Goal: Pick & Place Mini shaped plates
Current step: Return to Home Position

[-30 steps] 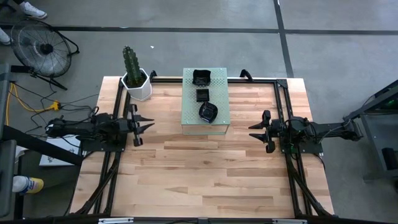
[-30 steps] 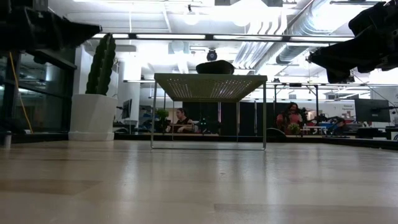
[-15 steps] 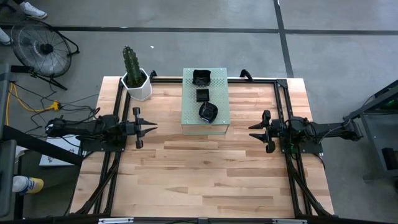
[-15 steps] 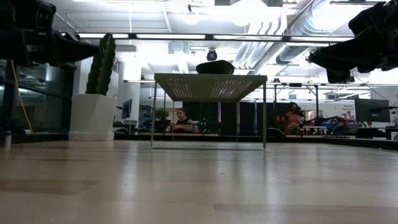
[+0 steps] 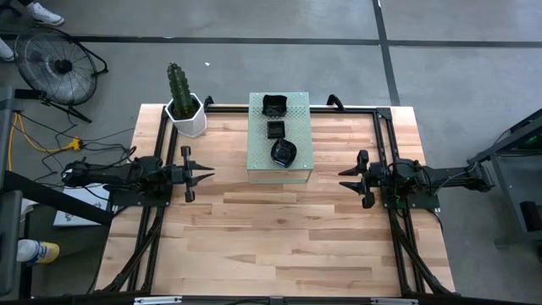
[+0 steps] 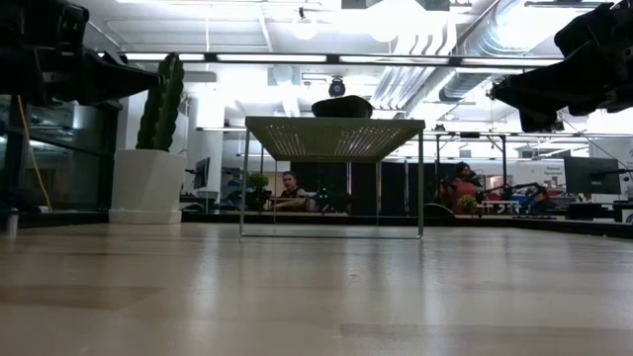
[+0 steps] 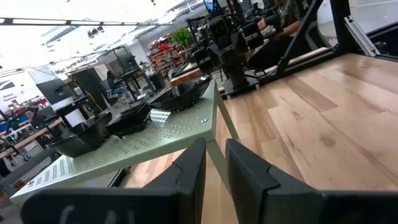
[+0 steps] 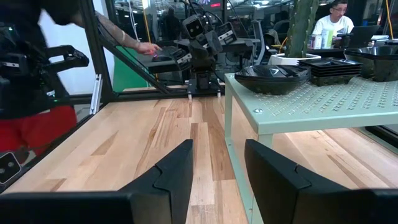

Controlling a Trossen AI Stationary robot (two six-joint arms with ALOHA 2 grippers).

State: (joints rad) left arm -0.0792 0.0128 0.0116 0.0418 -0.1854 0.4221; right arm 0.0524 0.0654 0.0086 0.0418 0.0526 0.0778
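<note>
Black mini shaped plates sit in three spots on top of a pale green perforated stand [image 5: 298,168] at the table's far middle: a square one [image 5: 273,105] farthest back, a small square one [image 5: 276,129], and a rounder one [image 5: 283,152] nearest. The left wrist view shows them as dark dishes [image 7: 186,93], the right wrist view as two bowl-like dishes and a square stack. My left gripper [image 5: 207,175] [image 7: 216,146] hovers level to the left of the stand, its fingers a narrow gap apart and holding nothing. My right gripper [image 5: 343,176] [image 8: 219,149] hovers level to the right of the stand, partly open and holding nothing.
A cactus in a white hexagonal pot [image 5: 188,117] stands at the far left corner. Black frame rails [image 5: 383,135] run along the table's sides and back. A person [image 8: 37,93] stands beyond the table in the right wrist view. Bare wood [image 5: 279,229] lies in front of the stand.
My left gripper has tipped its fingers down until they point level, and has kept still since. The plates have stayed where they were.
</note>
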